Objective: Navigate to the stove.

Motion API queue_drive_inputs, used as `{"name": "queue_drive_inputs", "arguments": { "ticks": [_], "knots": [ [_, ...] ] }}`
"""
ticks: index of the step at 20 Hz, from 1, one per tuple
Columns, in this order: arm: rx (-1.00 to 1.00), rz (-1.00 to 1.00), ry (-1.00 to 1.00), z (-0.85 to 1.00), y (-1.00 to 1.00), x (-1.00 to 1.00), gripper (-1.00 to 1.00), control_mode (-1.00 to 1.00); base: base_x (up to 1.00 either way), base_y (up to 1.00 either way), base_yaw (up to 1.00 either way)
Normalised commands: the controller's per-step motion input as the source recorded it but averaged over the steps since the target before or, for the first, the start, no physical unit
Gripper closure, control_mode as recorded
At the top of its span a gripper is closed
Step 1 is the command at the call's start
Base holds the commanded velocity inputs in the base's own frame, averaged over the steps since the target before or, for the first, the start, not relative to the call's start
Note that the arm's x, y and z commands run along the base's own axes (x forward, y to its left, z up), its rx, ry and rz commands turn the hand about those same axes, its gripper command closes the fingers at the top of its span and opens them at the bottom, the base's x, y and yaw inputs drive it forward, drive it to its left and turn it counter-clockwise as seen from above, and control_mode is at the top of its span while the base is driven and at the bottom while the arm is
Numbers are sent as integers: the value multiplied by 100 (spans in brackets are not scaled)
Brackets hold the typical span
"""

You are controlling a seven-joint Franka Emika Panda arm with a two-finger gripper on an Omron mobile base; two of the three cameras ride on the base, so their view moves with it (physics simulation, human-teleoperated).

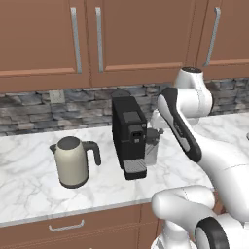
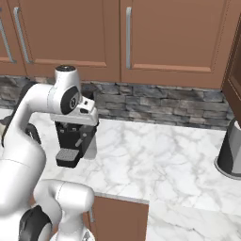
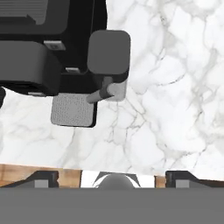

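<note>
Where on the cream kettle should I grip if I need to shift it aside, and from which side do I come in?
Take the kettle by its dark handle, which loops out on the side facing the coffee machine. The kettle stands upright, so I'd come in level from the counter's front edge with the fingers either side of the handle's upright bar. The rounded body looks too wide to grip.

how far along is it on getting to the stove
Nothing looks done yet: the base faces a marble counter with a black coffee machine and a cream kettle, no range among them. The claw hangs open and empty over the counter. Driving to the stove is still left.
</note>
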Motion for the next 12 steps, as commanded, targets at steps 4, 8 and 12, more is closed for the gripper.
{"name": "queue_drive_inputs", "arguments": {
  "ticks": [4,8,12],
  "knots": [
    [0,0,0,-13,0,-17,-100,100,-49,0,0],
    [0,0,0,0,0,0,-100,100,-71,4,0],
    [0,0,0,0,0,0,-100,100,-56,30,-4]
  ]
}}
